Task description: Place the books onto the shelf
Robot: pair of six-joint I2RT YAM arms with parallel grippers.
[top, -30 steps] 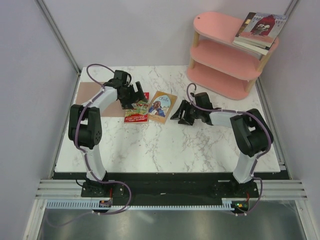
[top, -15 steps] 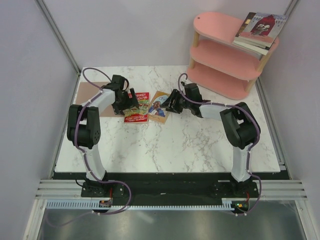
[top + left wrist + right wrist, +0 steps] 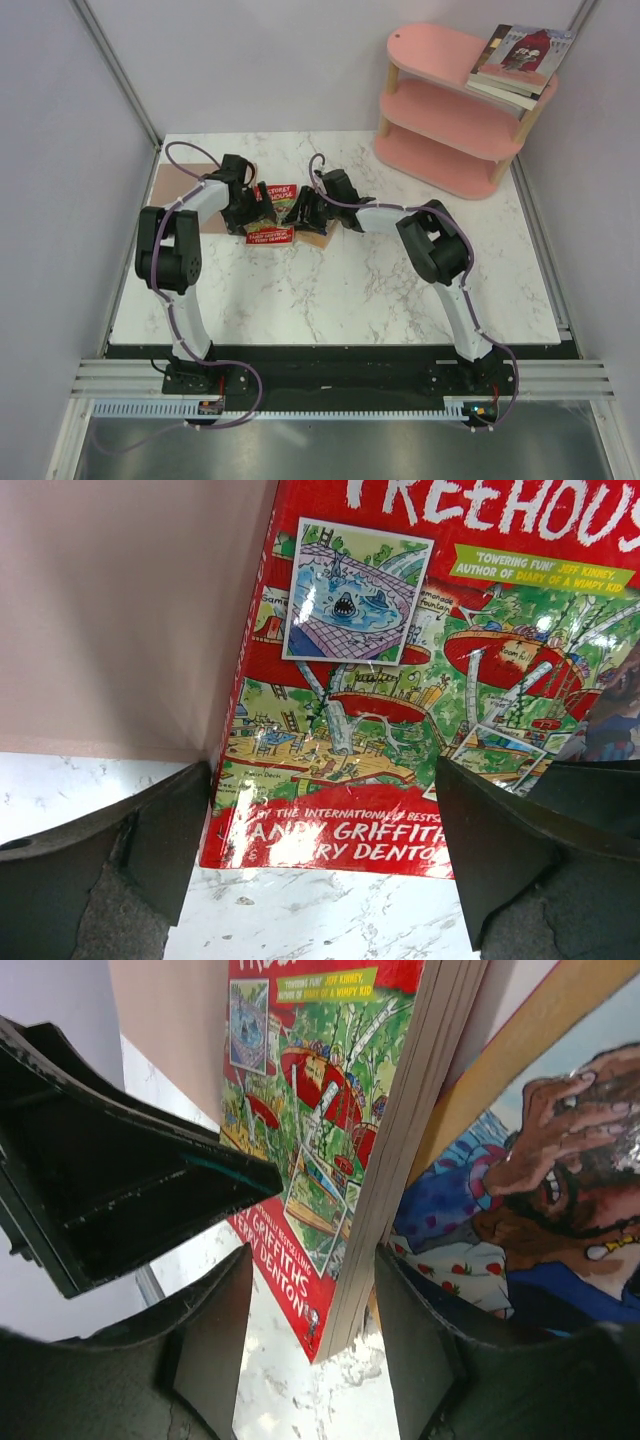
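A red "Treehouse" book (image 3: 272, 216) lies on the marble table, with its left side on a brown mat (image 3: 183, 190). My left gripper (image 3: 250, 208) stands open at the book's near left edge. In the left wrist view its fingers (image 3: 140, 855) flank the red cover (image 3: 400, 680) without touching it. My right gripper (image 3: 300, 212) is open over the seam between the two books. In the right wrist view the red book's page edge (image 3: 420, 1110) rises between the jaws, and one finger (image 3: 440, 1360) rests over the tan book with a blue figure (image 3: 540, 1210). The pink shelf (image 3: 440, 110) stands at the back right.
A stack of books (image 3: 520, 58) lies on the shelf's top board, at its right end. Grey walls close in the table (image 3: 350, 290) on the left, back and right. The left gripper (image 3: 100, 1160) shows close by in the right wrist view.
My right arm has swung left from mid-table onto the tan book and the red book's right edge. My left gripper has shifted slightly left and stays open.
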